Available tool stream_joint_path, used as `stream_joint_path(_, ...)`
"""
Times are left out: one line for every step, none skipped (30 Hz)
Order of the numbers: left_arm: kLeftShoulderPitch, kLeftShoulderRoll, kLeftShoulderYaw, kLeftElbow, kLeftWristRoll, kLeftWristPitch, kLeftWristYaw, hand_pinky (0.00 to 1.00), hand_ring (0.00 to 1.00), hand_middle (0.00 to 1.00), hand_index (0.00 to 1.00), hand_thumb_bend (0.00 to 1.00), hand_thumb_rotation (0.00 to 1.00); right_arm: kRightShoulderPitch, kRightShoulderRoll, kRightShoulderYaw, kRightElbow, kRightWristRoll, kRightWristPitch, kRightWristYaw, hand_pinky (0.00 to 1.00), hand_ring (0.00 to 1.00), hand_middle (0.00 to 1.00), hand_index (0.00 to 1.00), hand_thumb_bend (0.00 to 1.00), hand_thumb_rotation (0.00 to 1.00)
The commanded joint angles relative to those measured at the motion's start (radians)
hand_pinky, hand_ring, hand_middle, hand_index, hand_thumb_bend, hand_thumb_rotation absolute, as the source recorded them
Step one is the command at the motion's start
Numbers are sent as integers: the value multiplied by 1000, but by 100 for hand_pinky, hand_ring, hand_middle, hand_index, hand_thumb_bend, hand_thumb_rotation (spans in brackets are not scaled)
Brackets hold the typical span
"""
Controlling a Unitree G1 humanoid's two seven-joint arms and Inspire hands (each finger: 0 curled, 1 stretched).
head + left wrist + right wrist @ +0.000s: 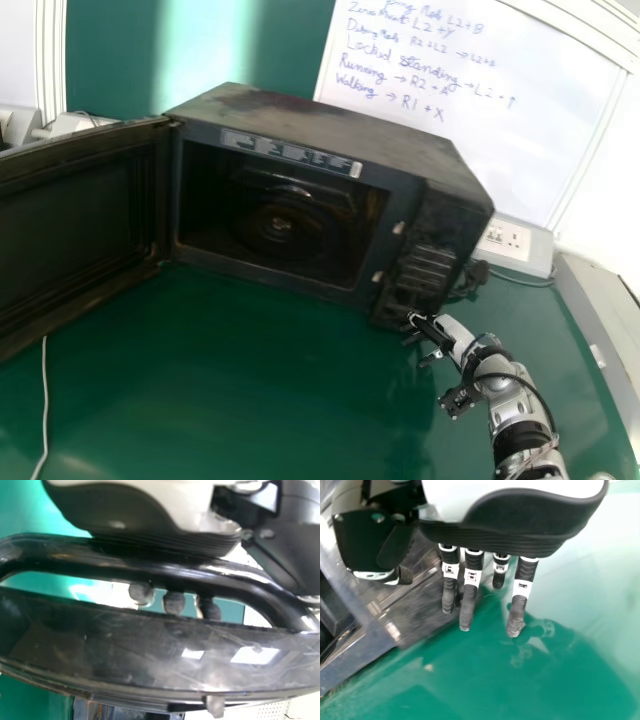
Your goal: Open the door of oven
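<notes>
Glossy green tabletop [260,390] sat under a boxy black oven [345,125], whose broad black framed door [70,220] stood swung way out to the left. Robot's left hand [125,517] seemed wrapped round the curved shiny black handle [160,571], though the bar hid most of the grip. Right hand [515,525] had its fingers loosely straight near the control side. Opening looked basically done, so next came letting go gently without dragging the door back.

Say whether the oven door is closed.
No, in the head view the oven door stands swung wide open to the left, and the dark interior shows.
</notes>
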Motion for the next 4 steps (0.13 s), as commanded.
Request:
stream_joint_path(-141, 154, 201, 105, -114, 53, 313, 0, 0, 2, 5, 70, 86, 55, -22, 8, 40, -20, 39, 5, 46, 51, 64, 76, 53, 89)
stream_joint_path(-146, 153, 201, 103, -105, 47, 316, 0, 0, 2, 5, 70, 86, 55, -22, 9, 40, -20, 40, 4, 46, 51, 64, 76, 54, 90)
stream_joint_path(-150, 152, 202, 102, -97, 43, 317, 0, 0, 2, 5, 69, 87, 55, -22, 8, 40, -19, 39, 5, 47, 51, 64, 76, 53, 89)
stream_joint_path(-155, 152, 206, 105, -92, 45, 310, 0, 0, 2, 5, 69, 87, 55, -22, 6, 39, -18, 38, 6, 48, 51, 64, 76, 53, 88)
